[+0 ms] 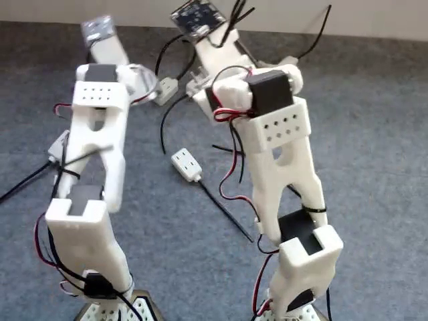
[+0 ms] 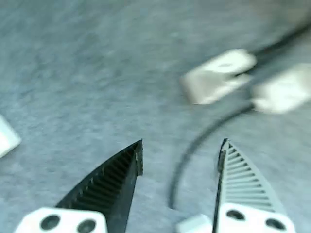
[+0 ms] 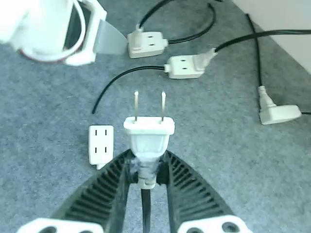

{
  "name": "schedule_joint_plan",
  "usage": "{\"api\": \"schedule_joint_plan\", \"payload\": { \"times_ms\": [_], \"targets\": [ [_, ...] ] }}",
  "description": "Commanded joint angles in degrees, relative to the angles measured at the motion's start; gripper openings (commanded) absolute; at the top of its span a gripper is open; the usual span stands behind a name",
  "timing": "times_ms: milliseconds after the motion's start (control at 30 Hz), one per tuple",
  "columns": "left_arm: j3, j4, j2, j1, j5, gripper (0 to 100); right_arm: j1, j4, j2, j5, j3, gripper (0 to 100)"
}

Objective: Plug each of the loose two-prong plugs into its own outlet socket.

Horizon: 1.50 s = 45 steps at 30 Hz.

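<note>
My right gripper (image 3: 147, 167) is shut on the neck of a white two-prong plug (image 3: 148, 133), its prongs aimed at two white outlet sockets (image 3: 146, 43) (image 3: 187, 67) on black cables. A third socket (image 3: 101, 144) lies flat just beside the held plug, also seen on the carpet between the arms (image 1: 185, 164). Another plug, already in a socket, lies off to the side near the wall. My left gripper (image 2: 181, 153) is open above the carpet, nothing between its fingers, with two blurred white sockets (image 2: 218, 76) (image 2: 284, 90) ahead of it.
Black cables (image 2: 194, 145) trail across the grey carpet (image 1: 374, 154). The other arm's gripper (image 3: 48, 29) hangs close to the far sockets. A white connector on a cable (image 1: 59, 144) lies left of the left arm. A pale wall (image 1: 374, 13) bounds the back.
</note>
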<state>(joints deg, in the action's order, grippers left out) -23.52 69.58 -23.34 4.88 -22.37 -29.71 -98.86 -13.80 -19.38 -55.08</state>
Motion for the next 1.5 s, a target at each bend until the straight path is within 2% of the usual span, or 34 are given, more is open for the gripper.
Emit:
{"api": "schedule_joint_plan", "payload": {
  "times_ms": [0, 100, 233, 400, 500, 700, 800, 1167, 1467],
  "targets": [
    [-0.66, -1.14, 13.85, -7.34, 0.44, 21, 1.27, -2.07, 4.26, -0.79, -0.4, 3.3],
    [2.07, -1.32, 21.93, -8.66, 0.44, 15, 1.27, -2.07, 4.62, -0.79, -0.31, 3.3],
    [8.92, -1.93, 31.16, -10.59, 0.44, 14, 1.01, -1.98, 4.44, -0.79, -0.31, 3.3],
    [20.35, -11.6, 41.27, -12.53, 0.44, 14, 0.92, -1.98, 4.35, -0.88, 0.04, 3.3],
    [28.09, -22.68, 46.29, -14.2, 0.79, 14, -0.57, -2.07, 4.35, -0.88, 0.13, 3.3],
    [45.41, -54.95, 49.1, -12.88, 0.79, 16, -1.71, -2.15, 4.26, -0.7, 0.22, 3.3],
    [51.56, -63.12, 49.01, -12.88, 0.7, 22, -1.89, -2.15, 4.26, -0.62, 0.22, 3.3],
    [54.64, -63.47, 48.66, -14.73, 0.79, 23, -3.21, -2.15, 4.35, -0.79, 1.71, 3.3],
    [62.64, -63.65, 48.66, -14.64, 0.79, 23, -2.95, -2.15, 4.7, -0.53, 1.89, 3.3]
  ]
}}
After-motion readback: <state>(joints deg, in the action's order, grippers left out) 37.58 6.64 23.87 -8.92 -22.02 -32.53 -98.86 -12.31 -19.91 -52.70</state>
